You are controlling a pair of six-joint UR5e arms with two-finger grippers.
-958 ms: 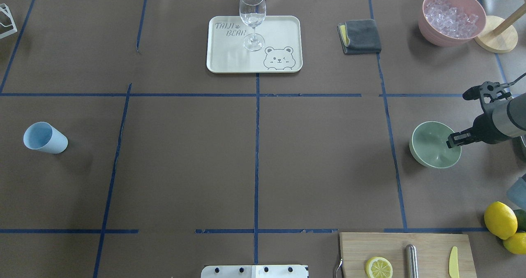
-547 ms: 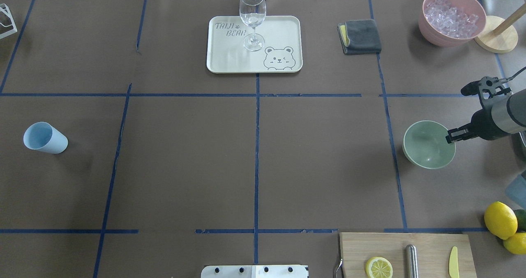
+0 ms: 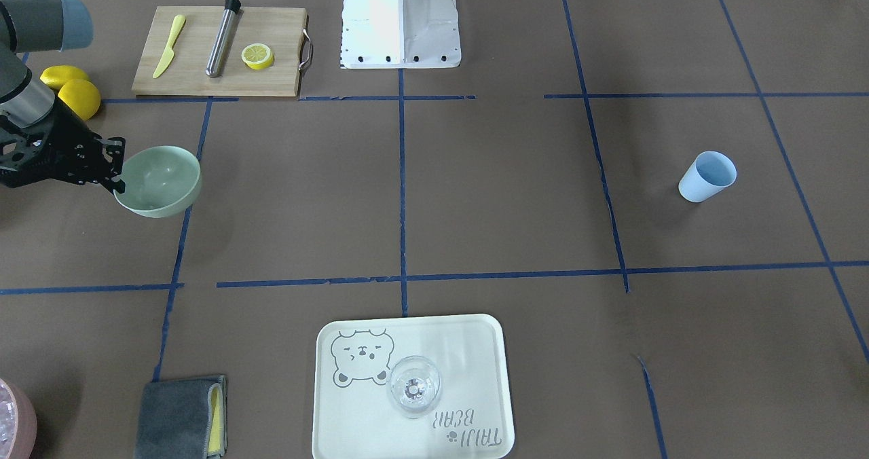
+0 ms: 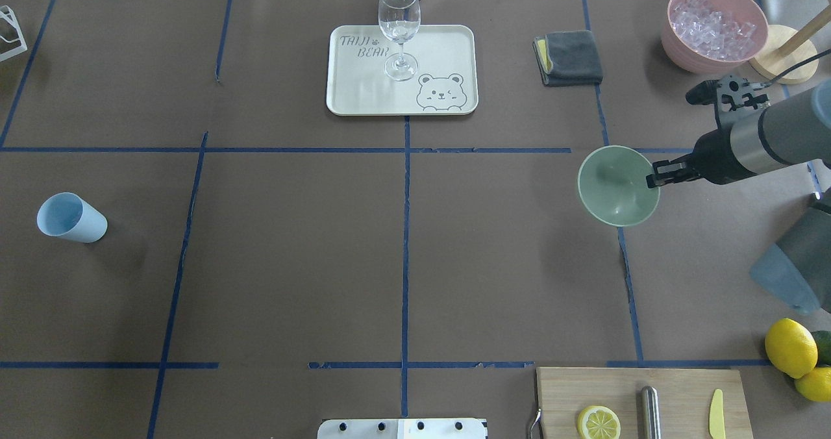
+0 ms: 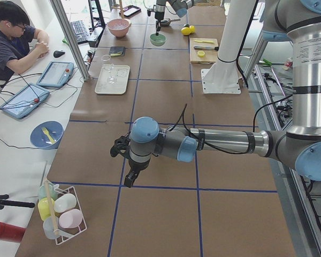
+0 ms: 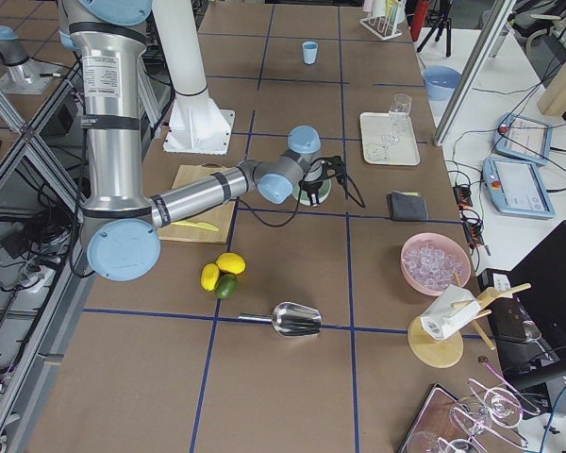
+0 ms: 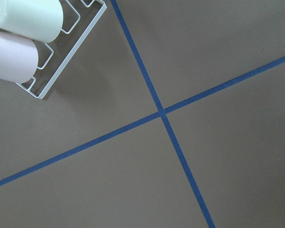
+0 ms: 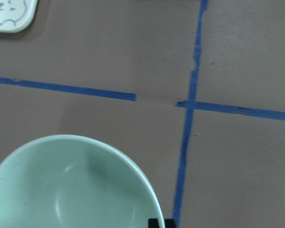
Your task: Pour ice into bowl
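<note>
- The right arm point(image 4: 746, 145) reaches in from the right edge. The right jaws are clamped on the right-hand rim of the round, pale mint-green matte bowl point(image 4: 613, 189).
- The bowl is empty. It sits right of centre at mid depth, over a blue tape line point(image 4: 602, 117) on the brown paper-covered worktop point(image 4: 292, 244). It looks held just clear of the surface rather than resting on it.
- The small clear ice cubes point(image 4: 713, 25) are heaped in the round pink container point(image 4: 682, 57) at the far right corner, well apart from the bowl.
- The step in hand appears to be placing the bowl to receive the ice. A pinch on one side of the rim lets the bowl swing, so travel should be slow, with the rim level.
- Setting it down flat near the pink container, but away from the folded grey cloth point(image 4: 571, 57), would keep the pour short. The grip should let go only once the base is fully seated.
- A shiny metal scoop point(image 6: 297, 321) lies at the right end of the worktop and may suit the transfer.
- The left arm point(image 5: 214, 142) hovers over the left end of the worktop. Whether the left jaws are apart or together cannot be told.
</note>
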